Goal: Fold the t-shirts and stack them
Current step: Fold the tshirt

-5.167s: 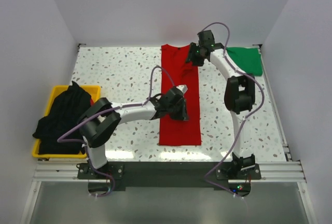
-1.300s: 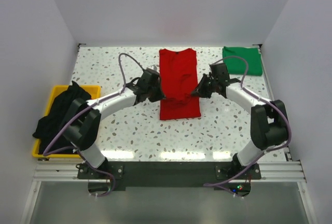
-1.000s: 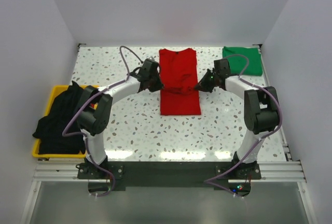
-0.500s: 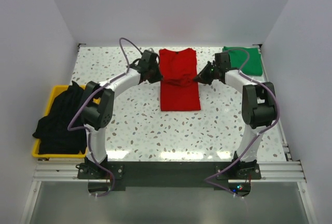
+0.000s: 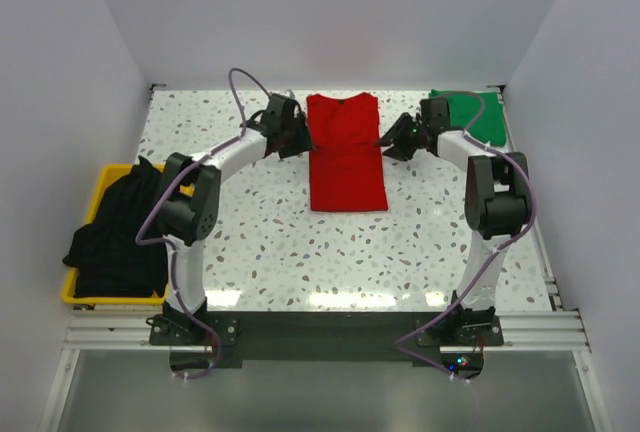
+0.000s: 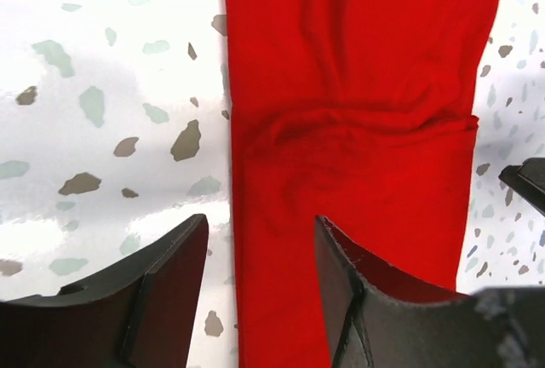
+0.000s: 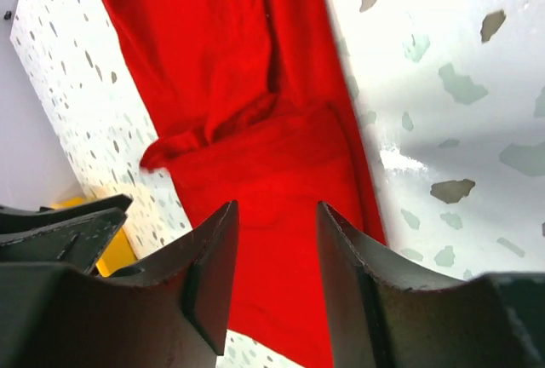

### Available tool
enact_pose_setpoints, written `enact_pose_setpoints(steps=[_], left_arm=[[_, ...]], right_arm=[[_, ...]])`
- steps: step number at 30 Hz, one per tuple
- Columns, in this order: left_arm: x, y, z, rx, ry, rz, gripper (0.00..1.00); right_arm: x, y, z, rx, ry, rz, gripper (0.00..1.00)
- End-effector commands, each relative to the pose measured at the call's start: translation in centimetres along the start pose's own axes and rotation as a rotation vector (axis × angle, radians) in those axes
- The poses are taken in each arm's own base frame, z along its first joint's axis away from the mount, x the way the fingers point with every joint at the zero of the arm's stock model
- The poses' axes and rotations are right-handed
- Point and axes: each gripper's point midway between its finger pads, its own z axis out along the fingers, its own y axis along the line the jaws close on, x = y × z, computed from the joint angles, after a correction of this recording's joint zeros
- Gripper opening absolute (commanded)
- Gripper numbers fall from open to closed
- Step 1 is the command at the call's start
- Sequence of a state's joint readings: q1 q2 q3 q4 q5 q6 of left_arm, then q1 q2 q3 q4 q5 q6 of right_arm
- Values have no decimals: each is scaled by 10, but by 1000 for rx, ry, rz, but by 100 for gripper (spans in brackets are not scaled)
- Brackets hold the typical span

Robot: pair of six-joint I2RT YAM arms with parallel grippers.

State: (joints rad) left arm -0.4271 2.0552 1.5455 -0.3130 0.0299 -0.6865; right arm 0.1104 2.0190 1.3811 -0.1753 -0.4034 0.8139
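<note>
The red t-shirt (image 5: 346,157) lies flat at the back middle of the table, folded over itself into a narrow rectangle. Its doubled layer ends in a wrinkled edge (image 6: 358,125) across the middle. My left gripper (image 5: 299,140) stands open at the shirt's left edge, the cloth's border (image 6: 243,240) lying under the gap between its fingers (image 6: 170,287). My right gripper (image 5: 386,141) is open at the right edge, over the red cloth (image 7: 255,172), holding nothing. A folded green t-shirt (image 5: 472,117) lies at the back right. A black t-shirt (image 5: 115,232) is heaped at the left.
The yellow bin (image 5: 112,171) holding the black shirt sits off the table's left side. White walls close in the back and both sides. The speckled tabletop (image 5: 300,252) stretches in front of the red shirt toward the arm bases.
Both grippers carried the red shirt's near end toward the back, doubling it over. They were shut on the cloth and now stand open, with the cloth lying on the table.
</note>
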Motion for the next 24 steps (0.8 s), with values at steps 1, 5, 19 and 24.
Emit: enact_pose_setpoints(steps=[1, 5, 19, 24], left_arm=[[-39, -22, -46, 87, -127, 31, 58], [-24, -30, -56, 148, -120, 18, 43], [-7, -93, 3, 327, -54, 57, 9], [-10, -97, 29, 340, -62, 76, 9]], right_arm=[[-25, 27, -24, -36, -84, -101, 46], [-15, 42, -38, -43, -105, -189, 43], [19, 80, 28, -109, -4, -313, 8], [12, 84, 49, -123, 18, -313, 6]])
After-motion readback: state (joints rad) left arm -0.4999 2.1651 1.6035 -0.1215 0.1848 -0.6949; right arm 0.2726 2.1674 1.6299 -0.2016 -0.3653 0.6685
